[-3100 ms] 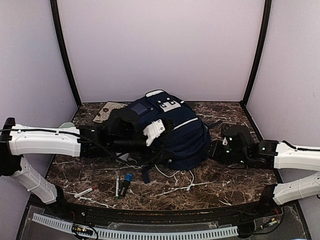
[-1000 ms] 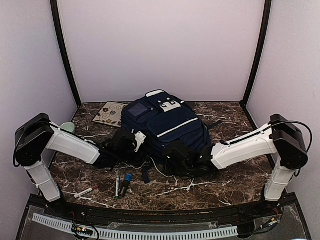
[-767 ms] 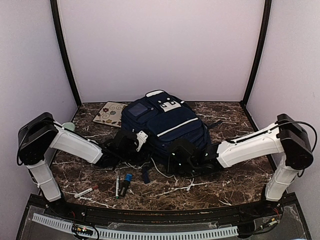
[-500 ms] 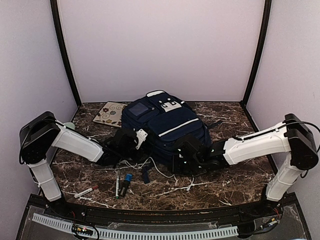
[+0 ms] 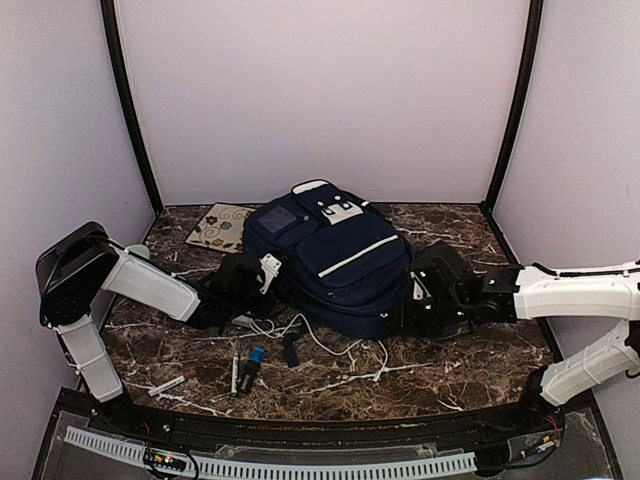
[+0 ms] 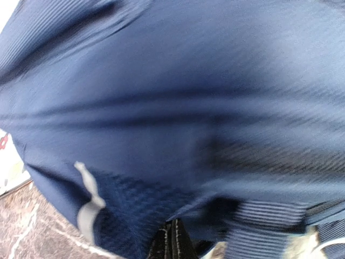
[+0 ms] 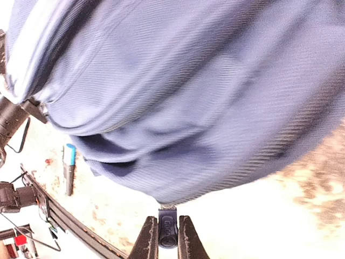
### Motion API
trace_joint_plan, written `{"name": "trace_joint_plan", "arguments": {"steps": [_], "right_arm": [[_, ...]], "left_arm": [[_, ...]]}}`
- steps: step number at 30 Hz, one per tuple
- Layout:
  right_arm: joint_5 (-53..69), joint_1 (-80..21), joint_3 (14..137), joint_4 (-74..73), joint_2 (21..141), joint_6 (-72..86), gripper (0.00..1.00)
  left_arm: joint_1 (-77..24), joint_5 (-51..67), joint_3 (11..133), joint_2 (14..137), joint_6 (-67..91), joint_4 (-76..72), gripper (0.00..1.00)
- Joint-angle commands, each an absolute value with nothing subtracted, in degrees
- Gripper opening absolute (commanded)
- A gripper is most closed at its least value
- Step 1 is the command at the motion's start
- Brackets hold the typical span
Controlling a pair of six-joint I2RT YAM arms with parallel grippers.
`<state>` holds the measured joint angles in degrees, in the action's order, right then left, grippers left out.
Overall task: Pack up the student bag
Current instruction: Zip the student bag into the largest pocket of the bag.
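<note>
Large navy fabric backpack with white trim lies flat mid-table, with one arm low at each side.

Risks:
- If I pull right, the whole bag may drag instead of the zip running.
- Right gripper jaws are clenched on a small dark zipper pull tab, and that tab could slip out.
- Thin white cable by the bag's near edge could snag.

Hard to see:
- Left gripper jaws are pinched tight against the fabric. I can't tell if they hold anything.
- The bag opening is hidden.
- Both wrist views are blurred and full of cloth.
</note>
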<state>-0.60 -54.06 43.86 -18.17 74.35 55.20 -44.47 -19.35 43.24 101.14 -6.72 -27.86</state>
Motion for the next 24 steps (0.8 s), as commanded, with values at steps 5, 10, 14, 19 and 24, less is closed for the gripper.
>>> {"name": "trace_joint_plan", "arguments": {"steps": [5,10,14,19,24], "right_arm": [[3.92,-43.71,41.17,-28.99,66.74,48.11,0.0],[10.19,-43.55,42.51,-23.52,69.32,46.24,0.0],[9.37,-42.04,45.39,-27.55,71.06,42.79,0.0],[11.53,-39.43,43.38,-27.97,72.61,41.4,0.0],[11.89,-37.57,41.0,-25.73,72.11,39.44,0.0]], "left_arm": [[-39.69,-20.7,40.2,97.17,-5.62,-26.8,0.0],[-40.16,-6.13,35.57,88.46,-8.65,-31.92,0.05],[-45.22,1.73,35.38,81.73,-14.16,-31.35,0.32],[-56.38,2.46,42.63,84.92,-23.74,-26.13,0.44],[-62.72,2.52,51.01,94.38,-34.65,-24.75,0.52]]}}
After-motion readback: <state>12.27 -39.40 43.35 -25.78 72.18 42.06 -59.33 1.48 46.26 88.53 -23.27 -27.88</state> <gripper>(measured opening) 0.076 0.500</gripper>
